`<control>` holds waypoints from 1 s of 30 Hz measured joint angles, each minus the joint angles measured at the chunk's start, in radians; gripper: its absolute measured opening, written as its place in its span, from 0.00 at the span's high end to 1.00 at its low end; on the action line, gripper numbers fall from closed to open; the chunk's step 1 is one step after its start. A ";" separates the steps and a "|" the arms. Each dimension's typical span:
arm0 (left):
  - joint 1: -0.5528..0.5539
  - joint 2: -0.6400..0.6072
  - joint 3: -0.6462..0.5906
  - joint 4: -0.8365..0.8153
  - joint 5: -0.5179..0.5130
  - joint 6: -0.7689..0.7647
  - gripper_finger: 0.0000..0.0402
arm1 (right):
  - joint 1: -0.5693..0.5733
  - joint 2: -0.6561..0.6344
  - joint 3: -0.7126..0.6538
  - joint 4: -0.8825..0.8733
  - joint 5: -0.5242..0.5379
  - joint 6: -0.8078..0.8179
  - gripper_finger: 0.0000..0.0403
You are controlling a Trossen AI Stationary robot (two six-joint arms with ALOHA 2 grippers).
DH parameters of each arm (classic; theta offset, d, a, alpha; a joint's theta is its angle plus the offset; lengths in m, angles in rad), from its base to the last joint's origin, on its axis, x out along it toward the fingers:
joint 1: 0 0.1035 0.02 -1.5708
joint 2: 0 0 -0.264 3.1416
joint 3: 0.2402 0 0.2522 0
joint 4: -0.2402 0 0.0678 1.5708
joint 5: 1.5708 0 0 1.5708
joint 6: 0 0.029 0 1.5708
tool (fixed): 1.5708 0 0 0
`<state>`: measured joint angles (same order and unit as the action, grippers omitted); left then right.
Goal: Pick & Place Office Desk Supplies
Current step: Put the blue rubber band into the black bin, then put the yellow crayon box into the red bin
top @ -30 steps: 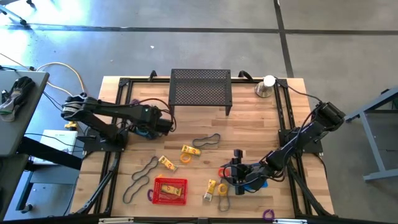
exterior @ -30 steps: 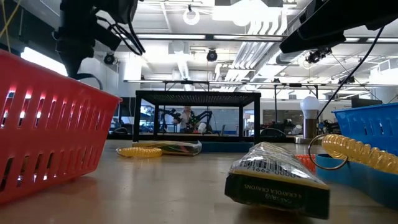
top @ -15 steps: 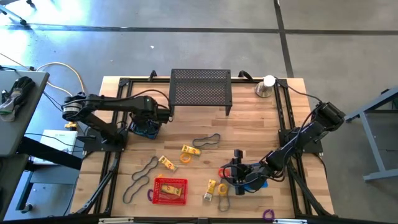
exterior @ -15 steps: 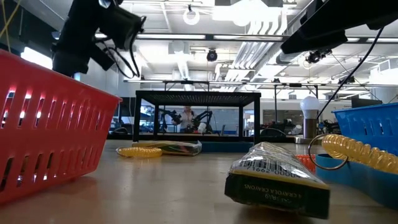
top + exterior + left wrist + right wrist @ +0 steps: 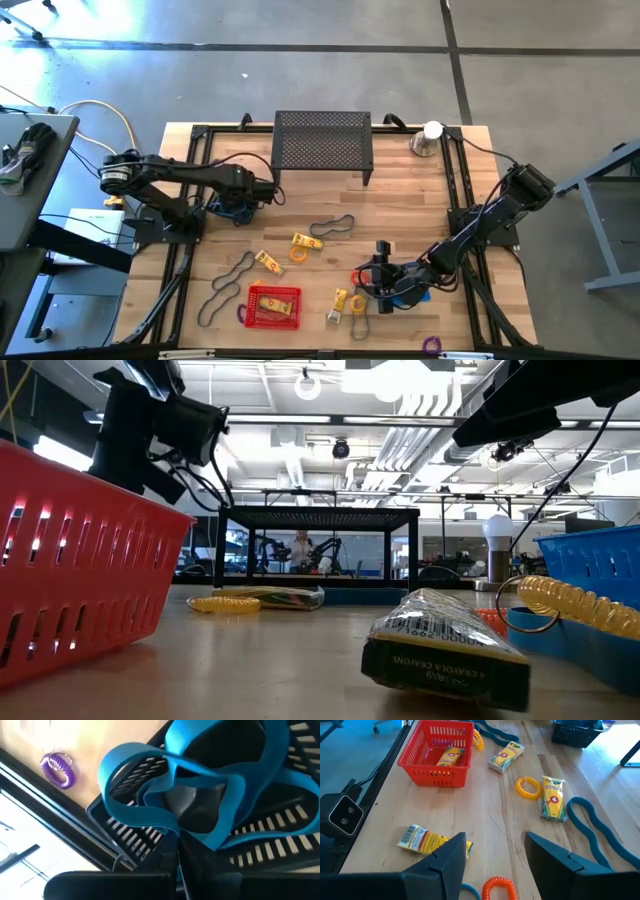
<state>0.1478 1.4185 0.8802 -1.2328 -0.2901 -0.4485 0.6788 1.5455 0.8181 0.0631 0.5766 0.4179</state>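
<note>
My left gripper [image 5: 258,195] hovers over a black slotted basket [image 5: 233,208] near the table's left side and is shut on a teal band [image 5: 150,795]. My right gripper [image 5: 495,862] is open, low over the wood beside a blue basket [image 5: 410,290]. An orange coil ring [image 5: 495,887] lies between its fingers, and a yellow crayon box [image 5: 425,840] lies flat beside one finger. Other yellow boxes [image 5: 307,241], dark bands [image 5: 331,226] and a yellow coil ring [image 5: 527,786] lie loose on the table. A purple coil ring [image 5: 59,770] lies beside the black basket. My left gripper pinches the teal band at a gathered fold [image 5: 176,831] between its two shut fingers. The band's loops spread out beyond the fingertips, over the black basket's slotted wall [image 5: 135,835]. Whether the band hangs clear of the basket cannot be told.
A red basket [image 5: 273,305] near the front edge holds a yellow box. The black mesh stand [image 5: 322,140] is at the far edge, with the silver cone and white ball [image 5: 428,138] at the far right. A purple ring [image 5: 431,345] lies at the near edge. Bare wood shows mid-table.
My left arm has shifted over the black basket: its gripper swung a little toward the far edge and tipped downward, then eased partly back. The right arm and the loose items have kept still.
</note>
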 joint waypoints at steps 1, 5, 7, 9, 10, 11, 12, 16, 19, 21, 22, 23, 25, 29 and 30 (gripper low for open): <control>0.000 0.000 -0.009 0.018 0.003 0.011 1.00 | 0.000 0.000 0.000 0.000 0.000 0.000 0.52; 0.000 0.000 -0.055 0.100 0.052 0.074 1.00 | 0.000 0.000 0.000 0.000 0.000 0.007 0.52; 0.000 0.000 -0.066 0.135 0.082 0.107 1.00 | 0.000 0.000 0.000 0.000 0.000 0.008 0.52; 0.000 0.004 -0.067 0.131 0.097 0.114 1.00 | 0.000 0.000 0.000 0.000 0.000 0.008 0.52; 0.000 0.005 -0.067 0.133 0.097 0.113 1.00 | 0.000 0.000 0.000 0.000 0.000 0.008 0.52; 0.000 0.005 -0.067 0.134 0.097 0.112 1.00 | 0.000 0.000 0.000 0.000 0.000 0.008 0.52; 0.000 0.005 -0.067 0.134 0.097 0.112 1.00 | 0.000 0.000 0.000 0.001 0.000 0.008 0.52; 0.000 0.005 -0.067 0.135 0.102 0.115 0.99 | 0.000 0.000 0.000 0.002 0.000 0.008 0.52; 0.002 0.005 -0.067 0.135 0.100 0.115 0.98 | 0.000 0.000 0.000 0.003 0.000 0.008 0.52; 0.002 0.005 -0.067 0.135 0.098 0.114 0.96 | 0.000 0.000 0.000 0.003 0.000 0.008 0.52; 0.000 0.005 -0.067 0.135 0.098 0.114 0.95 | 0.000 0.000 0.000 0.003 0.000 0.008 0.52; -0.004 0.005 -0.067 0.135 0.096 0.114 0.93 | 0.000 0.000 0.000 0.003 0.000 0.008 0.52; -0.010 0.005 -0.067 0.134 0.076 0.105 0.90 | 0.000 0.000 0.000 0.003 0.000 0.008 0.52; -0.021 0.005 -0.067 0.133 0.066 0.095 0.80 | 0.000 0.000 0.000 0.003 0.000 0.008 0.52; -0.021 0.005 -0.066 0.131 0.066 0.095 0.78 | 0.000 0.000 0.000 0.003 0.000 0.007 0.52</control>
<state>0.1268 1.4239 0.8138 -1.1018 -0.2237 -0.3532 0.6785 1.5455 0.8181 0.0666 0.5766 0.4253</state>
